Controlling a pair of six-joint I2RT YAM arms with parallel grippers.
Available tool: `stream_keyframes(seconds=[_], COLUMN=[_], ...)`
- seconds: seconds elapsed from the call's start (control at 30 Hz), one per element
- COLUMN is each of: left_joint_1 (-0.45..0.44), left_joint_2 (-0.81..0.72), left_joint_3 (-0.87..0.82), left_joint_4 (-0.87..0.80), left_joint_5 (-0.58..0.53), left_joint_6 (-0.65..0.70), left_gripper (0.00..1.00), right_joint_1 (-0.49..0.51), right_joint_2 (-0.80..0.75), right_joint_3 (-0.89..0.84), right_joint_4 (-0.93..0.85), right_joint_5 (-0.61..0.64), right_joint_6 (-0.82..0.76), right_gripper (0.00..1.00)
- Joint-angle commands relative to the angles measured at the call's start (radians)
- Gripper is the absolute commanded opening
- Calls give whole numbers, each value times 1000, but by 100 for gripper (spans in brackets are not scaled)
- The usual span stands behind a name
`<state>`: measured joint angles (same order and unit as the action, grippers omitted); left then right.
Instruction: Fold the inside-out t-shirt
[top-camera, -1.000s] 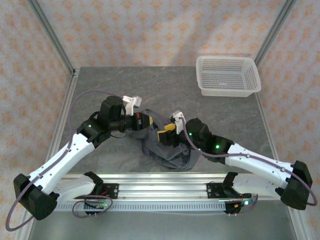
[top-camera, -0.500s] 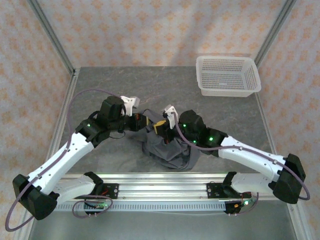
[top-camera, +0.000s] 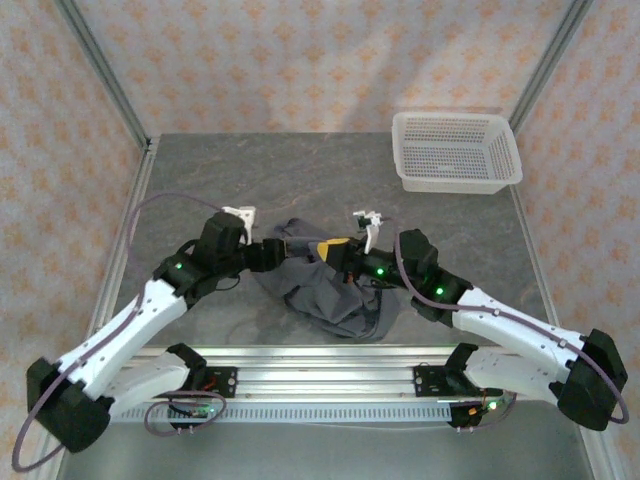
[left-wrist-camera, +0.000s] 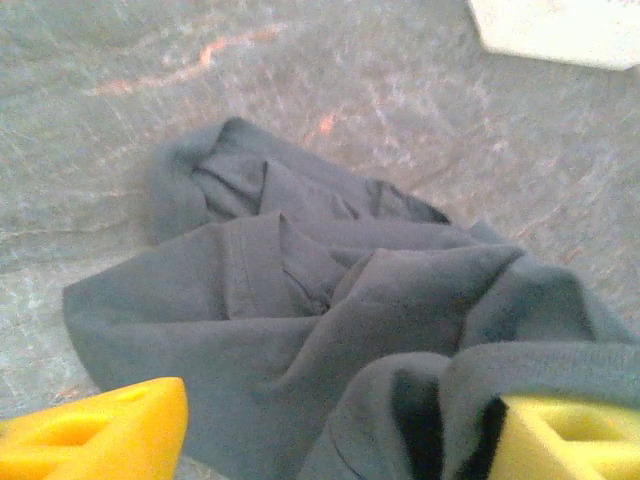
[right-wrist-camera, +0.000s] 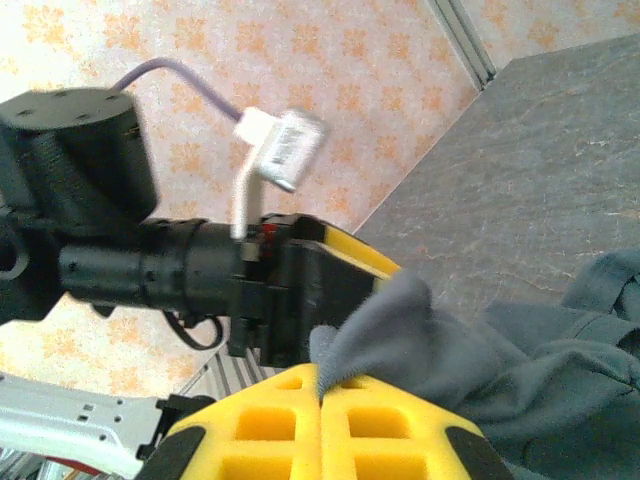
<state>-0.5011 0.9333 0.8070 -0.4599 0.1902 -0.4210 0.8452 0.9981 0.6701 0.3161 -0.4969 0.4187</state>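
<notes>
— Let go with the left gripper (left-wrist-camera: 338, 432) since a second ago, jaws now apart; clamped the right gripper (right-wrist-camera: 320, 395) onto a raised fold of the inside-out t-shirt (top-camera: 335, 300), crumpled on the table (top-camera: 230, 180) between both arms.

— Looks like sorting out, not folding yet. Next, probably: lift, spread flat, regrasp on the left.

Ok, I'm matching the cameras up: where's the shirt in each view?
Top external: shirt crumpled mid-table.
Left wrist: shirt across centre and bottom.
Right wrist: shirt lower right, a fold pinched in the right gripper.
Shared landmark: the grey table under it.
</notes>
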Motion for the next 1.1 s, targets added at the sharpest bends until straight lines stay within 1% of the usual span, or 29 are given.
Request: stream_keyframes(seconds=[0.0, 0.07, 0.1, 0.17, 0.23, 0.3, 0.37, 0.43, 0.5, 0.57, 0.63, 0.73, 0.8, 0.87, 0.93, 1.0, 1.07], left_joint_1=[10, -9, -34, -103, -197, -251, -267, -271, -271, -271, -271, -271, -274, -293, -328, -357, -371], left_joint_2=[-165, -219, -230, -226, -196, -148, -98, -63, -53, -50, -40, -7, 17, 38, 54, 55, 58], left_joint_3=[-31, -35, -25, -5, 11, 24, 31, 24, 4, -18, -42, -49, -46, -50, -61, -84, -100], left_joint_4=[32, 60, 58, 52, 62, 74, 94, 122, 153, 176, 201, 227, 251, 278, 310, 365, 402], left_joint_5=[-35, 13, 11, -27, -102, -142, -152, -172, -187, -175, -184, -265, -296, -352, -439, -477, -511], left_joint_6=[25, 54, 69, 109, 171, 212, 233, 242, 255, 271, 280, 274, 299, 358, 436, 509, 556], left_gripper=[78, 79, 78, 78, 74, 72, 68, 67, 67, 68, 71, 74, 76, 79, 84, 88, 89], right_joint_1=[-13, -17, -18, -21, -21, -21, -22, -21, -21, -21, -23, -22, -22, -21, -21, -21, -21], right_joint_2=[-17, -10, -5, 5, 13, 21, 26, 27, 24, 22, 24, 35, 41, 42, 39, 40, 43], right_joint_3=[-9, -7, -4, 6, 18, 28, 38, 42, 43, 43, 44, 49, 57, 61, 62, 62, 67], right_joint_4=[89, 85, 82, 69, 59, 54, 46, 39, 33, 26, 26, 26, 19, 16, 14, 11, 1], right_joint_5=[-5, -11, -13, -15, -21, -30, -40, -43, -41, -36, -37, -44, -45, -47, -43, -42, -43], right_joint_6=[32, 32, 31, 32, 33, 37, 43, 48, 50, 53, 53, 50, 46, 43, 40, 38, 33], right_gripper=[0, 0, 0, 0, 0, 0, 0, 0, 0, 0, 0, 0, 0, 0, 0, 0, 0])
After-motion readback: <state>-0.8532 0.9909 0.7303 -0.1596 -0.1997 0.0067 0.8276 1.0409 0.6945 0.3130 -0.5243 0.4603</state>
